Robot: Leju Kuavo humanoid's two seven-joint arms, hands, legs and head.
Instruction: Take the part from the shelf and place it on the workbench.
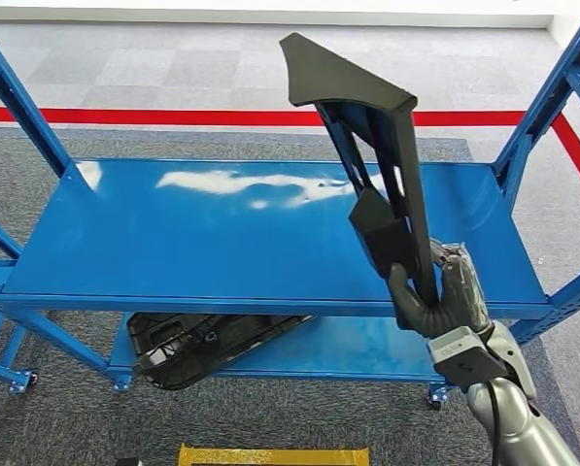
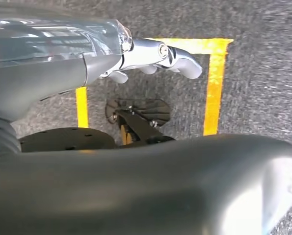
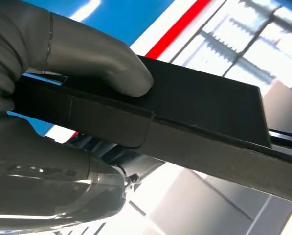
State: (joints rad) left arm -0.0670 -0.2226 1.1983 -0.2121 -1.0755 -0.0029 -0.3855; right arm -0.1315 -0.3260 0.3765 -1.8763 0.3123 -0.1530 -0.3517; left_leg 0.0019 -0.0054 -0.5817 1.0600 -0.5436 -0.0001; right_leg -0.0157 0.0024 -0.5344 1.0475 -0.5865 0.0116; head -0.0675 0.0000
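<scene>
The part (image 1: 378, 146) is a long black plastic panel with a flared top and an open frame on one side. It stands nearly upright, lifted off the blue shelf's upper deck (image 1: 198, 243). My right hand (image 1: 440, 291) grips its lower end at the shelf's front right. The right wrist view shows the same part (image 3: 211, 112) with my right hand (image 3: 81, 63) clamped around it, thumb on its flat face. My left hand (image 2: 144, 51) hangs over the floor with its fingers apart and nothing in it.
A second black moulded part (image 1: 198, 345) lies on the lower shelf deck at the left. Blue slanted uprights (image 1: 22, 107) frame both ends of the shelf. Red tape (image 1: 162, 116) crosses the floor behind it, and yellow tape (image 1: 272, 454) marks the carpet in front.
</scene>
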